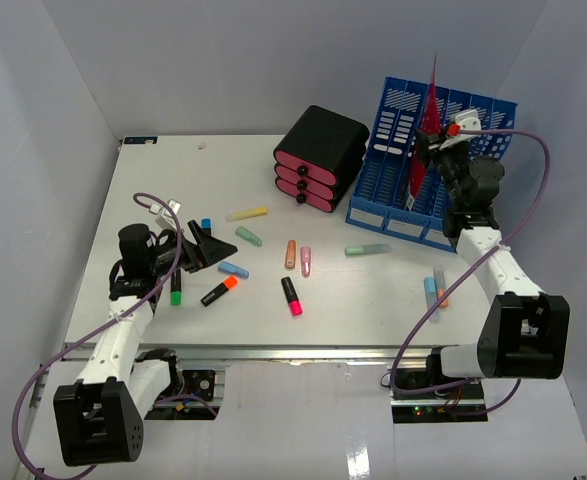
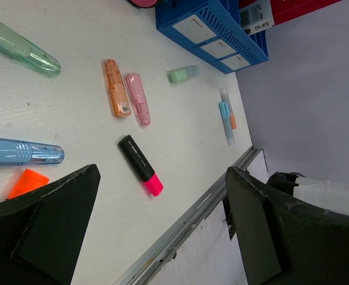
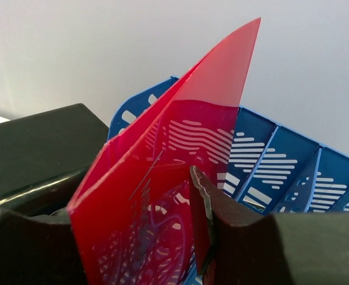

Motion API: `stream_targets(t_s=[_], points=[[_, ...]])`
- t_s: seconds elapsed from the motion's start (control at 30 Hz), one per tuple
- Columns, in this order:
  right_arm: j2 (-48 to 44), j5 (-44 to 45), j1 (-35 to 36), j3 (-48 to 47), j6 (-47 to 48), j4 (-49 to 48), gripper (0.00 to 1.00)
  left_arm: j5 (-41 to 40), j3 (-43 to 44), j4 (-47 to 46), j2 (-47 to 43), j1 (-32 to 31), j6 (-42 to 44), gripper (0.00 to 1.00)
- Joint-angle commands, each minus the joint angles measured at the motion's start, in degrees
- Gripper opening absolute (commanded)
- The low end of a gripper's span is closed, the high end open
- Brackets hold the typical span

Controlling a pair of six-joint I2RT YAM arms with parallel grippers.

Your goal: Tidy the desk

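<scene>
Opening, the fingers of the right gripper (image 3: 144, 178) are letting go of a red translucent plastic folder (image 3: 180, 136), its two leaves splayed against the black pads. The folder stands nearly upright, its pointed corner rising above the blue slotted plastic file rack (image 3: 269, 154). Its lower part sits in one of the rack's left-hand slots. From where I stand, the rack is at the far right of the desk (image 1: 373, 300), close to the right wall.

Over on the left, the left gripper (image 2: 162, 178) has its fingers spread wide with nothing between them, hanging above the tabletop. Just under it lie a pale blue translucent pen (image 2: 19, 151) and a black marker with an orange cap (image 1: 219, 291). A little further out is a black marker with a pink cap (image 2: 140, 165). Beyond that, an orange translucent highlighter (image 2: 116, 88) and a pink translucent highlighter (image 2: 137, 98) lie side by side, touching or almost so. A green translucent pen (image 2: 19, 44) and a yellow highlighter (image 1: 246, 213) lie further back.

A black box of drawers with pink fronts (image 1: 321, 155) sits just left of the rack. The desk itself, a flat white top, fills the space between the pale grey walls, with its metal rail running along the near edge in front of both arm bases.
</scene>
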State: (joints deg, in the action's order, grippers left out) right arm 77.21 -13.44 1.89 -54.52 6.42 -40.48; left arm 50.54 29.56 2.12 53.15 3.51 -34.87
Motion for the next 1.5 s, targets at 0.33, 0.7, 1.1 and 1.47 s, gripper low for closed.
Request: stream_targets(t_s=[0.33, 0.7, 1.1, 1.47], points=[[-9.05, -1.00, -1.01, -6.71, -5.05, 13.84, 0.83, 1.09, 1.42, -7.62, 1.75, -3.71, -5.56, 0.98], [-16.41, -51.49, -4.18, -16.26, 14.25, 57.04, 0.94, -13.83, 6.68, -16.86, 12.44, -17.75, -12.62, 0.87], [-25.53, -53.44, -4.18, 10.07, 11.25, 57.00, 0.87, -28.76, 25.43, -27.70, 38.81, -23.90, -22.80, 0.76], [-30.20, -50.04, -5.63, 19.44, 12.94, 52.28, 0.92, -30.83, 46.29, -27.92, 59.60, -25.67, -24.20, 0.70]])
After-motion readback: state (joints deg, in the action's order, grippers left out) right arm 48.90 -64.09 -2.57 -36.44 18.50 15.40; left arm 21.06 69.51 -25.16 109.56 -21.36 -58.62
